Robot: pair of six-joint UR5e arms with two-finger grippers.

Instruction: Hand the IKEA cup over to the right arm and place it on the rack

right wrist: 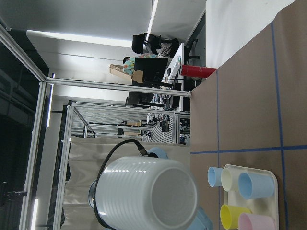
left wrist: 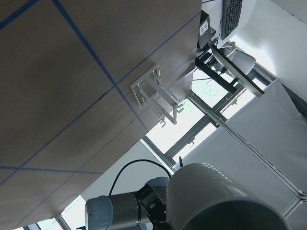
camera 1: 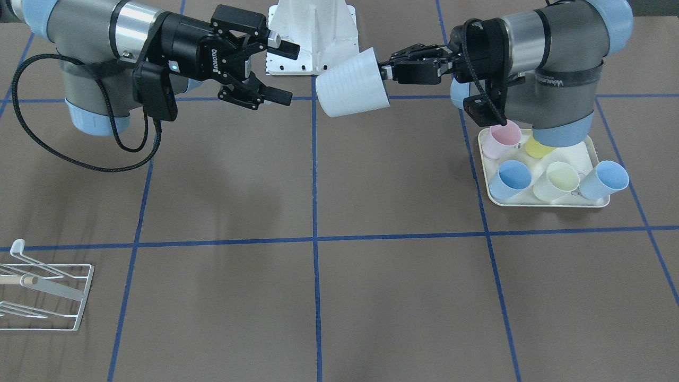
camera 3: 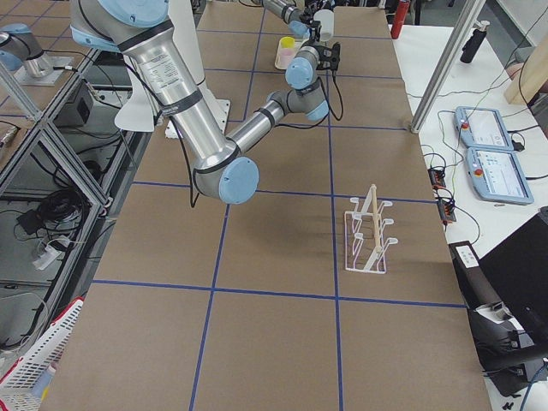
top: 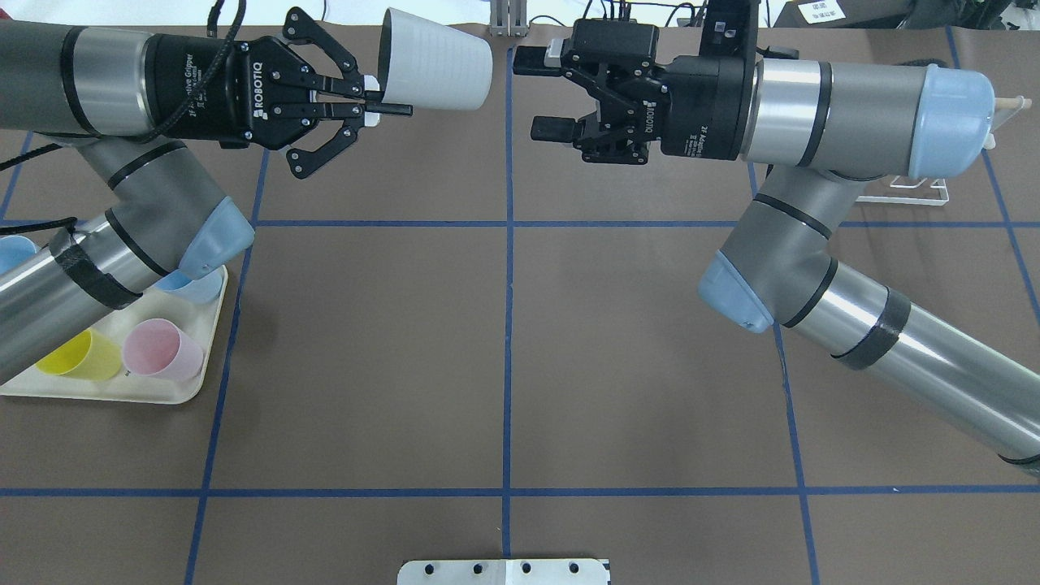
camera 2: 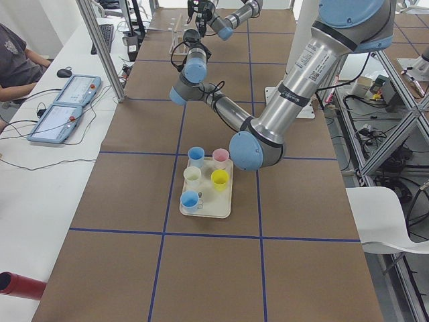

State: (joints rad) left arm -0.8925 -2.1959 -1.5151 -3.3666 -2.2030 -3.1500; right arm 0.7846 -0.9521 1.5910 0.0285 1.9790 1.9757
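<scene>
My left gripper (camera 1: 383,71) (top: 375,99) is shut on the rim of a white ribbed cup (camera 1: 351,85) (top: 435,71) and holds it on its side in the air, base pointing at the right arm. The cup also shows in the left wrist view (left wrist: 216,196) and the right wrist view (right wrist: 148,196). My right gripper (camera 1: 285,74) (top: 540,93) is open and empty, facing the cup's base a short gap away. The white wire rack (camera 1: 45,289) (top: 910,191) (camera 3: 368,231) (left wrist: 153,93) stands on the table on the right arm's side, partly hidden by that arm in the overhead view.
A cream tray (camera 1: 546,203) (top: 122,392) (camera 2: 204,213) with several pastel cups sits under the left arm. A white mounting plate (camera 1: 310,32) (top: 504,571) is at the robot's base. Blue tape lines grid the brown table.
</scene>
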